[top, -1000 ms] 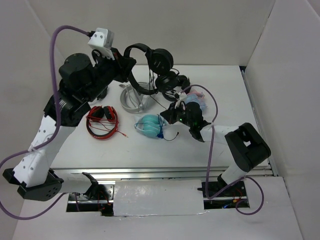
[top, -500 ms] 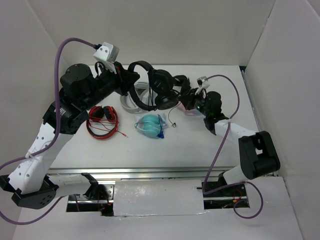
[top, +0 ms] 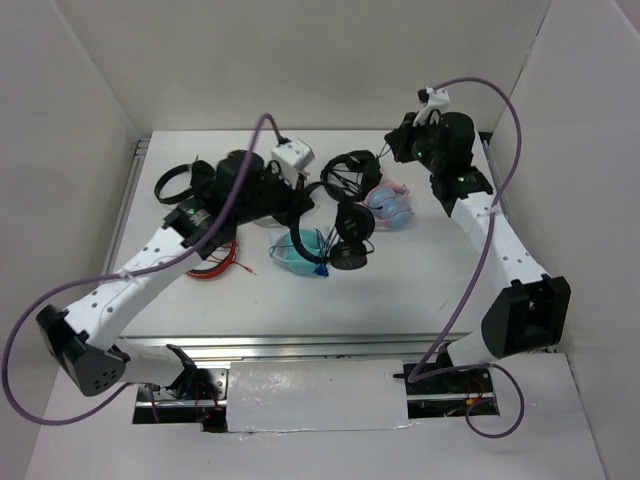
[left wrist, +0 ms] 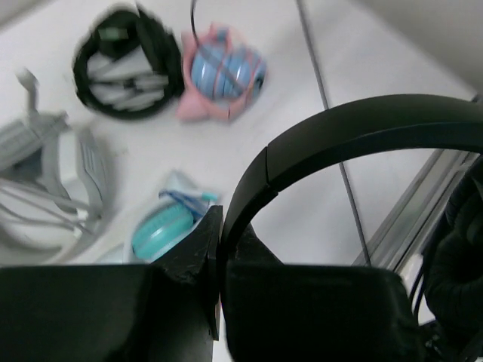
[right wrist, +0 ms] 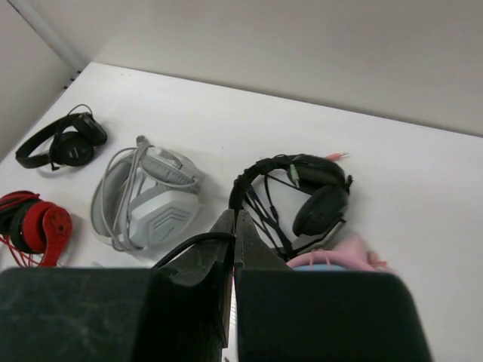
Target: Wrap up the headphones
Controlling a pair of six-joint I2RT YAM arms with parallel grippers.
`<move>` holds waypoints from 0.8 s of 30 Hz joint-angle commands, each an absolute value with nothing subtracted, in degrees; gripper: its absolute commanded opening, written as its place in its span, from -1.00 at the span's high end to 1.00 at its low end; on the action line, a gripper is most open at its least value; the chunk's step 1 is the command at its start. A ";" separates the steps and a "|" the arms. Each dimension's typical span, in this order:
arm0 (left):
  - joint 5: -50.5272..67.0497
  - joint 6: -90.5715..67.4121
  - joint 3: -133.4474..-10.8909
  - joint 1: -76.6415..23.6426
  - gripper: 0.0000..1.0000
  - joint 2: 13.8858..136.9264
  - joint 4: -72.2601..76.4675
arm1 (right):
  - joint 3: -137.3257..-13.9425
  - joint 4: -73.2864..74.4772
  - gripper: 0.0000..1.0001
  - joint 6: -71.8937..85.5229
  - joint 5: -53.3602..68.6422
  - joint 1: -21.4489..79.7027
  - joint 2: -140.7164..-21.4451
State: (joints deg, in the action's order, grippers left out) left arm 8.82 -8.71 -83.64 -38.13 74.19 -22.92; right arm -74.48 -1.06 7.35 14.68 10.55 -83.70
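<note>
The headphones (top: 352, 221) are black with a thin headband and two round earcups. My left gripper (top: 300, 198) is shut on the headband and holds them over the middle of the table. In the left wrist view the headband (left wrist: 355, 136) arcs right from the jaws of my left gripper (left wrist: 219, 219), with an earcup (left wrist: 460, 256) at the right edge. My right gripper (top: 394, 150) is raised at the back right. In the right wrist view it (right wrist: 235, 215) is shut on the thin black cable (right wrist: 189, 243).
A black headset with wound cable (top: 350, 175) (right wrist: 294, 196) and a pink-and-blue pair (top: 390, 207) (left wrist: 223, 75) lie at the back. A teal pair (top: 300, 250) lies mid-table, a red pair (top: 215, 262) and a chunky black pair (top: 170, 185) to the left. A white headset (right wrist: 147, 196) lies under my left arm.
My left arm has dropped and stretched out over the table, bringing the headphones down toward the middle. My right gripper has moved back and up to the far right.
</note>
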 commanded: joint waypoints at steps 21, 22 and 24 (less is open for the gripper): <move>-30.30 -16.51 -93.95 -40.52 1.00 100.81 -32.07 | -87.45 32.51 1.00 -1.59 -7.88 29.69 -71.19; -31.37 -16.96 -95.43 -40.17 1.00 101.07 -32.78 | -87.36 33.82 1.00 -0.28 -10.69 31.88 -70.93; -33.39 -18.53 -96.85 -38.77 1.00 101.77 -34.97 | -87.28 36.46 1.00 2.00 -18.00 33.92 -70.75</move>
State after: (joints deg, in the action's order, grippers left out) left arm -27.59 -14.06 -92.16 -40.62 102.15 -33.63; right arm -85.41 32.45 -0.80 -5.85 31.46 -73.60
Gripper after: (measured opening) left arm 0.113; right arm 0.019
